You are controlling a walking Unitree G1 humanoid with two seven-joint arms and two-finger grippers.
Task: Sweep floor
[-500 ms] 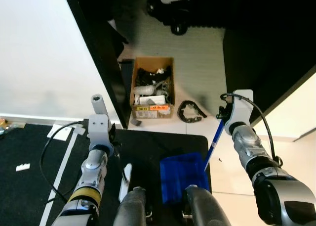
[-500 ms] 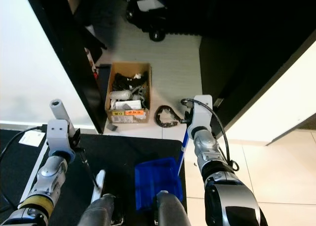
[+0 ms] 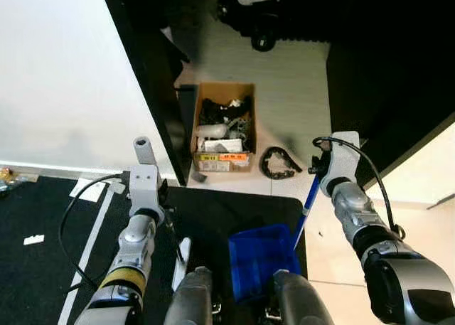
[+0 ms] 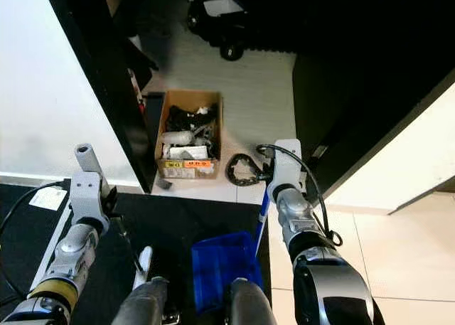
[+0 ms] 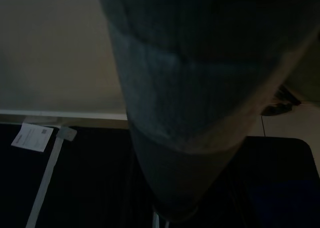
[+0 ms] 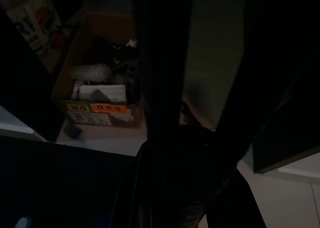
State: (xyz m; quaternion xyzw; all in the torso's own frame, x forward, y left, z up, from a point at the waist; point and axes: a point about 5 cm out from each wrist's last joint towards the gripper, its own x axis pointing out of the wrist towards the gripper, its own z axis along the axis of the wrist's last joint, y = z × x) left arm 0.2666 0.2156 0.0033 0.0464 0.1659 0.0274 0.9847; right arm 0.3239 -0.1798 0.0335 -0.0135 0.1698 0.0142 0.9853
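— Where the black mat [image 3: 234, 204] lies, what does the right gripper [image 3: 318, 174] hold?
— A blue handle [image 3: 306, 208] running down to the blue dustpan [image 3: 259, 257]; its grip is hidden.
— The left gripper [image 3: 162, 200]?
— Fingers unclear, above a white brush [image 3: 179, 261]

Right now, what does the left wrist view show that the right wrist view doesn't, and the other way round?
Left wrist view: a white wall with its baseboard, a paper slip lying on the mat, and a white tape stripe running across it.
Right wrist view: an open cardboard box of clutter with an orange label on its front, standing on pale floor.
Both: the black mat at the floor's edge, and a dark blurred shape up close that blocks the middle of the picture. Both are dim, the right one more so.
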